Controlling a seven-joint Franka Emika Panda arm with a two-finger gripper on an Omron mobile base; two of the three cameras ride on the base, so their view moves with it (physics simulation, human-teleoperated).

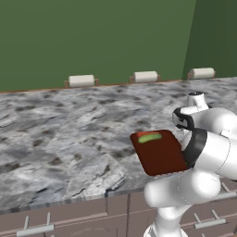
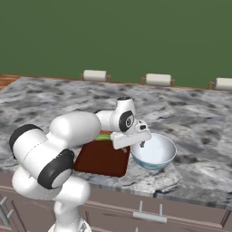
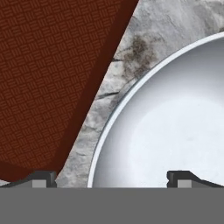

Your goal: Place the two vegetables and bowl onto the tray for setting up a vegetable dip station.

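Now the spread claw (image 2: pixel 141 144) straddles the bowl (image 2: pixel 156 154) rim nearest the tray (image 2: pixel 102 159), bowl resting on the tabletop (image 2: pixel 195 122) just beside the tray, cucumber (image 1: pixel 149 137) already aboard.

I'm in a kitchen. Grey marbled counter (image 1: pixel 69 134) w/ handled drawers (image 2: pixel 149 215) below, green wall (image 1: pixel 92 37) behind.

Tray (image 3: pixel 43 78) red-brown woven; bowl (image 3: pixel 175 131) pale grey
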